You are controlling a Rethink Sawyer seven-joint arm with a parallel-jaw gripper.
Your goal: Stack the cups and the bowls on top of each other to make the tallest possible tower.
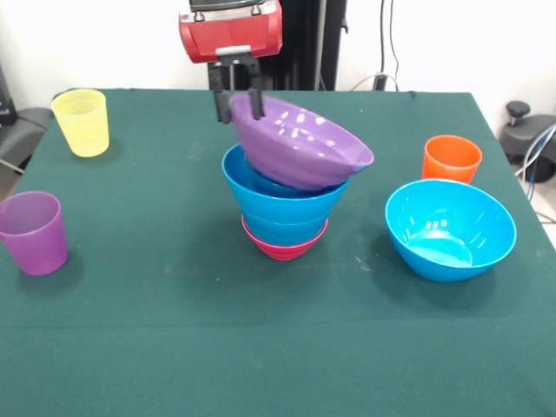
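Observation:
The tower stands mid-table: a magenta bowl (285, 249) at the base, blue bowls (278, 207) nested above it, and a wide purple bowl (304, 143) lying tilted on top, its left rim raised. My gripper (239, 106) hangs over that raised rim, open, with one finger (221, 104) outside the bowl and the other inside it. A yellow cup (82, 122) stands at the far left, a purple cup (33, 233) at the near left and an orange cup (452, 158) at the right. A loose blue bowl (450, 228) sits in front of the orange cup.
The green table cloth (174, 347) covers the table. The robot's pedestal (304, 43) stands behind the tower. Cables and dark gear lie off the table's right edge.

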